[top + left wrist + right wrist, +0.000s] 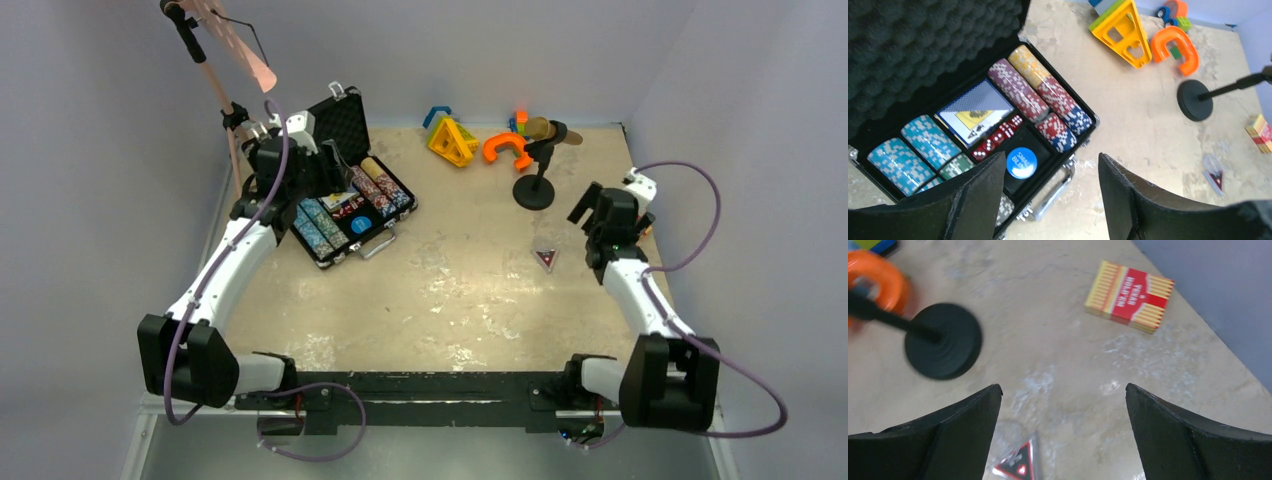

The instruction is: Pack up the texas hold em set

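The black briefcase [330,258] lies open at the far left, its foam-lined lid [345,118] upright. Inside are rows of multicoloured chips [1040,90], turquoise chips [928,140], a card deck [975,112], red dice [998,136] and a blue disc [1021,163]. My left gripper [332,165] hangs open and empty above the case's back left, by the lid, also shown in the left wrist view [1052,156]. My right gripper [588,208] is open and empty above the table at the right, also shown in the right wrist view [1063,387]. A red and yellow card deck [1129,296] lies beyond it. A clear-wrapped black and red triangle [1018,465] lies to the left of my right gripper.
A microphone on a black round-based stand [534,190] stands at the back centre. Orange, yellow and blue plastic toys [452,140] lie along the back wall. Grey walls close the table's sides. The case's silver handle [1058,187] faces the table's middle.
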Action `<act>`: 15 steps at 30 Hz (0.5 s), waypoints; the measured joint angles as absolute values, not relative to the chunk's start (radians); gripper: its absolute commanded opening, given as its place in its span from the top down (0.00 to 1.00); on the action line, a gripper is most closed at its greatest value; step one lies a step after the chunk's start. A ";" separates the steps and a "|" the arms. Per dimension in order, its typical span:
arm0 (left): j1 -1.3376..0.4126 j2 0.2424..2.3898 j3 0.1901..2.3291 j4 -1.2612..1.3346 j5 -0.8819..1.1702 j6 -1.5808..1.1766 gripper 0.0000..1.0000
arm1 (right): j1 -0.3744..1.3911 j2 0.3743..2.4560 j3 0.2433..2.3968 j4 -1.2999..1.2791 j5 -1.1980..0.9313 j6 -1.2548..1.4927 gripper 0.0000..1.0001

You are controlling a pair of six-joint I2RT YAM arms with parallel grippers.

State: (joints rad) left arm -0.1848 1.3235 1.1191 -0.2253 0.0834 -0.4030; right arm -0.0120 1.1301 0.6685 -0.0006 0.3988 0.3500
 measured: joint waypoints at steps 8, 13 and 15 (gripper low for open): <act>-0.185 1.251 1.084 -0.302 0.141 -0.405 0.22 | -0.238 1.478 0.884 -0.100 0.434 0.556 0.01; -0.185 1.248 1.084 -0.310 0.155 -0.404 0.22 | -0.310 1.600 0.981 -0.132 0.421 0.636 0.01; -0.185 1.248 1.084 -0.311 0.161 -0.404 0.21 | -0.338 1.640 1.024 -0.146 0.414 0.654 0.01</act>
